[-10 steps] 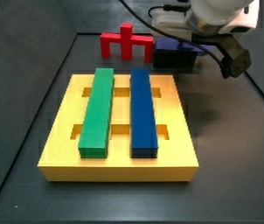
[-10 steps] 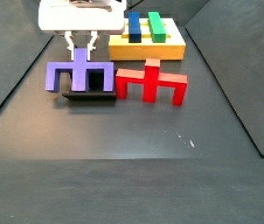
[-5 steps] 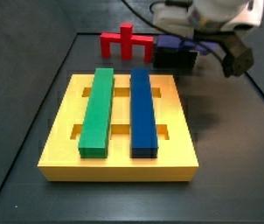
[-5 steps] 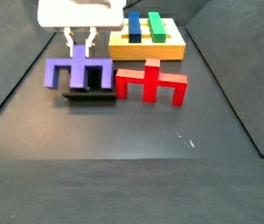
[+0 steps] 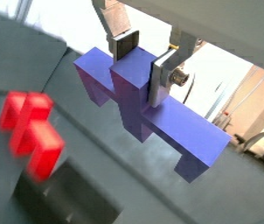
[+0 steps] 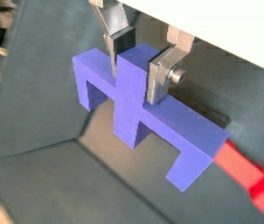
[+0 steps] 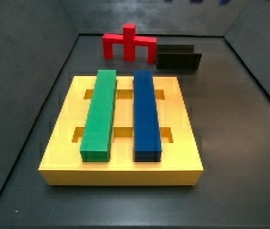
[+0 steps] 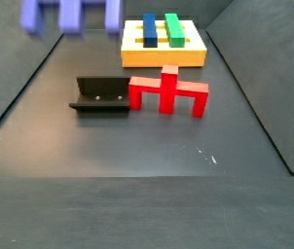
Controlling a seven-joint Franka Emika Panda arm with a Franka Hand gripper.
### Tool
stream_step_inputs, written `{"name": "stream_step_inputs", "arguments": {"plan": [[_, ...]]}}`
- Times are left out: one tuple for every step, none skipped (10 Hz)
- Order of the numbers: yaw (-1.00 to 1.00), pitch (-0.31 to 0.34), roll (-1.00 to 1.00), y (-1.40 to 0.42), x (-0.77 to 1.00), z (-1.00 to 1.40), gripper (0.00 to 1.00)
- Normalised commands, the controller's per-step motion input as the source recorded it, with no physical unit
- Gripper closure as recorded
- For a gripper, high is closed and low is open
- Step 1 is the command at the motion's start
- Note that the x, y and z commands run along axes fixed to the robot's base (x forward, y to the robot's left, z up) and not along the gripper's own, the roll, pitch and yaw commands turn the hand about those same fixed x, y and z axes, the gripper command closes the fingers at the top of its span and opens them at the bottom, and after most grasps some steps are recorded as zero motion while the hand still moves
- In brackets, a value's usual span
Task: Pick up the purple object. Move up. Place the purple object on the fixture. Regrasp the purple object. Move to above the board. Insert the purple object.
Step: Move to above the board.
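In both wrist views my gripper is shut on the raised central stub of the purple object, with the crossbar and its legs hanging below the fingers. In a side view the purple object is blurred, high in the air at the far left, above the floor; the gripper itself is cut off there. The black fixture stands empty. The yellow board lies apart from it.
A red pronged piece stands right beside the fixture; it shows blurred in both wrist views. A green bar and a long blue bar sit across the board's slots. Dark walls ring the floor.
The gripper has risen with the purple object, lifting it off the fixture and almost out of one side view. The fixture is now bare.
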Motion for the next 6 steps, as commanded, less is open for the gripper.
{"name": "stream_step_inputs", "arguments": {"plan": [[-0.01, 0.020, -0.01, 0.00, 0.01, 0.93, 1.00], [-0.01, 0.039, -0.01, -0.01, 0.01, 0.66, 1.00], [-0.01, 0.067, 0.01, -0.01, 0.03, 0.30, 1.00], [0.00, 0.082, 0.00, -0.01, 0.04, 0.21, 1.00], [0.07, 0.155, -1.00, -1.40, -1.18, 0.29, 1.00], [0.07, 0.139, -1.00, -1.40, -1.20, 0.29, 1.00]]}}
